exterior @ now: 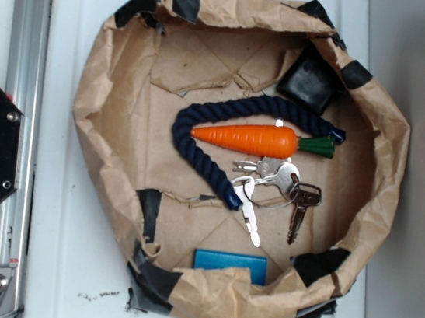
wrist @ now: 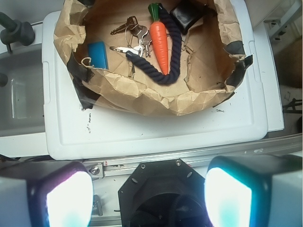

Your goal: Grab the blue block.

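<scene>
1. While the tool (wrist: 147, 196) is hanging well back from the paper nest (wrist: 142, 97), its two fingers (wrist: 66, 198) are standing wide apart at the bottom of the wrist view, gripping nothing.
2. Lying flat inside the nest is the blue block (wrist: 98, 55), far ahead of the tool and to its left, pressing against the crumpled paper wall there; in the exterior view the blue block (exterior: 230, 265) is sitting at the lower rim, partly tucked under the paper edge.
3. A toy carrot (wrist: 160, 41) is lying ahead of the tool near the nest's centre, resting on a dark navy rope (wrist: 161, 71) that is curving around it.
4. A bunch of keys (wrist: 131, 37) is lying between the block and the carrot, apart from the block.
5. A black square block (wrist: 187, 16) is sitting at the far side of the nest, beyond the carrot's green top.
6. The nest is resting on a white tabletop (wrist: 156, 130); black tape (wrist: 80, 85) is patching its rim.
</scene>
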Motion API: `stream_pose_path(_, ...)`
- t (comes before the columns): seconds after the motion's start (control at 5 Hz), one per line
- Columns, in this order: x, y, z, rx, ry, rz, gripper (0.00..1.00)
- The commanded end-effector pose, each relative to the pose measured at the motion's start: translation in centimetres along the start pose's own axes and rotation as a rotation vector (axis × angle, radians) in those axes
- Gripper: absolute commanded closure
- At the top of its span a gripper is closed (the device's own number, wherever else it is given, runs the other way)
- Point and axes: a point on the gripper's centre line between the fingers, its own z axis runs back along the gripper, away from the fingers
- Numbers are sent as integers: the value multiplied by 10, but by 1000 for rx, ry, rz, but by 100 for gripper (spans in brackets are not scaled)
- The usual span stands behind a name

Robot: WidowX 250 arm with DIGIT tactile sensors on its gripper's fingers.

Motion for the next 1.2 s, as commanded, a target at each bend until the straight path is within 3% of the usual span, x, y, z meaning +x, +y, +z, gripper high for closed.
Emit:
stream_pose_path(0.0, 0, 0, 0, 0, 0, 0, 0)
stream_pose_path(0.2, 45, 7, -38, 15, 64, 35, 0)
stream_pose_path(0.4, 95, 22, -76, -68, -6, 80, 0)
stream_pose_path(0.6, 120, 19, -101, -123, -8, 44, 0)
stream_pose_path(1.0, 121, -31, -143, -235, 21, -130, 0)
